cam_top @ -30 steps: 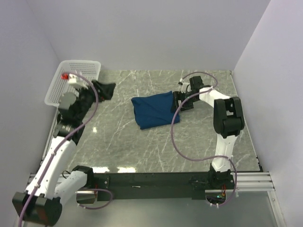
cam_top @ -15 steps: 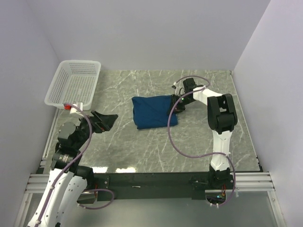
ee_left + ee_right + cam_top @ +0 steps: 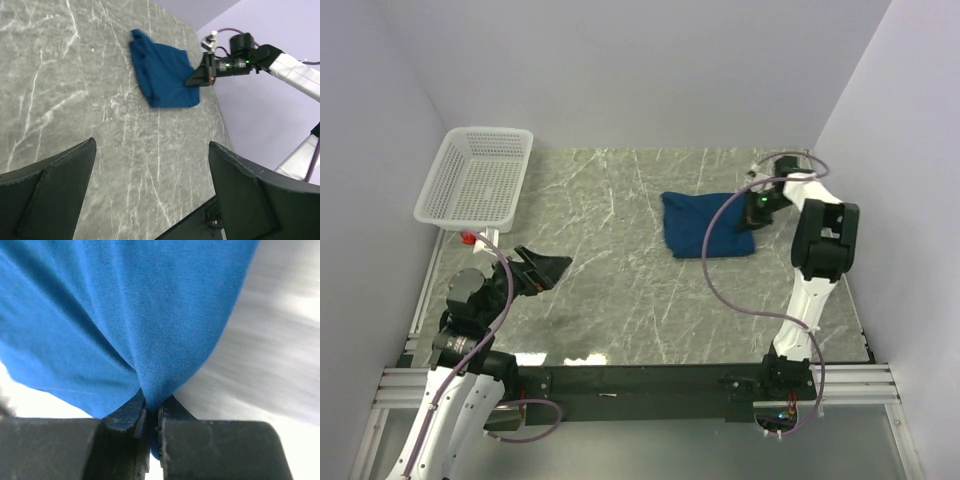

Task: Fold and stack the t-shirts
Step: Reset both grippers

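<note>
A dark blue folded t-shirt [image 3: 702, 226] lies on the marble table right of the middle, also seen far off in the left wrist view [image 3: 165, 82]. My right gripper [image 3: 748, 222] is at its right edge, shut on a pinch of the blue cloth [image 3: 125, 315]; the fabric is squeezed between the two jaws [image 3: 152, 410]. My left gripper [image 3: 545, 268] hovers over the table at the near left, far from the shirt. It stands wide open with nothing between its fingers [image 3: 152, 144].
A white mesh basket [image 3: 490, 132] stands at the back left corner, with nothing in it. Purple walls close the table at the back and on both sides. The right arm's cable [image 3: 720, 270] loops over the table near the shirt.
The right gripper has shut on the shirt's right edge and dragged the shirt to the right. The left arm has drawn back from the basket to the near left, still open.
</note>
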Action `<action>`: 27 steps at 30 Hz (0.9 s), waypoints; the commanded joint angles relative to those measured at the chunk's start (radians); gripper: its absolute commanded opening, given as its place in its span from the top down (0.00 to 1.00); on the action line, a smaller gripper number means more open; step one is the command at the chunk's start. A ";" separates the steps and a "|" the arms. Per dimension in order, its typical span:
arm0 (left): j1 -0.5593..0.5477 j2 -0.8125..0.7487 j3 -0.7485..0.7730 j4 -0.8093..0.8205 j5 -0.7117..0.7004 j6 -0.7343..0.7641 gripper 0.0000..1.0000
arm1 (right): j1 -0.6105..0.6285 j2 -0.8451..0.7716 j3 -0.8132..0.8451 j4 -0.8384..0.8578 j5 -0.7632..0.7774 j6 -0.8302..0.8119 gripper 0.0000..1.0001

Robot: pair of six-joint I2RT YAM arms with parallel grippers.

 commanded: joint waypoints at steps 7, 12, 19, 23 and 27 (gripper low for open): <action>0.002 -0.016 -0.070 0.074 0.065 -0.059 0.00 | -0.251 -0.007 0.195 -0.145 0.385 -0.331 0.92; 0.002 0.004 -0.064 0.087 0.075 -0.052 0.01 | -0.254 -0.101 0.140 0.028 0.635 -0.412 0.52; 0.002 0.079 0.036 0.020 0.027 0.051 0.01 | -0.217 -0.333 0.004 0.159 0.779 -0.469 0.47; 0.002 0.162 0.113 -0.050 -0.042 0.091 0.01 | -0.201 -0.524 -0.125 0.130 0.575 -0.513 0.47; 0.002 0.219 0.192 -0.144 -0.217 0.093 0.00 | -0.210 -0.807 -0.394 0.100 0.218 -0.542 0.31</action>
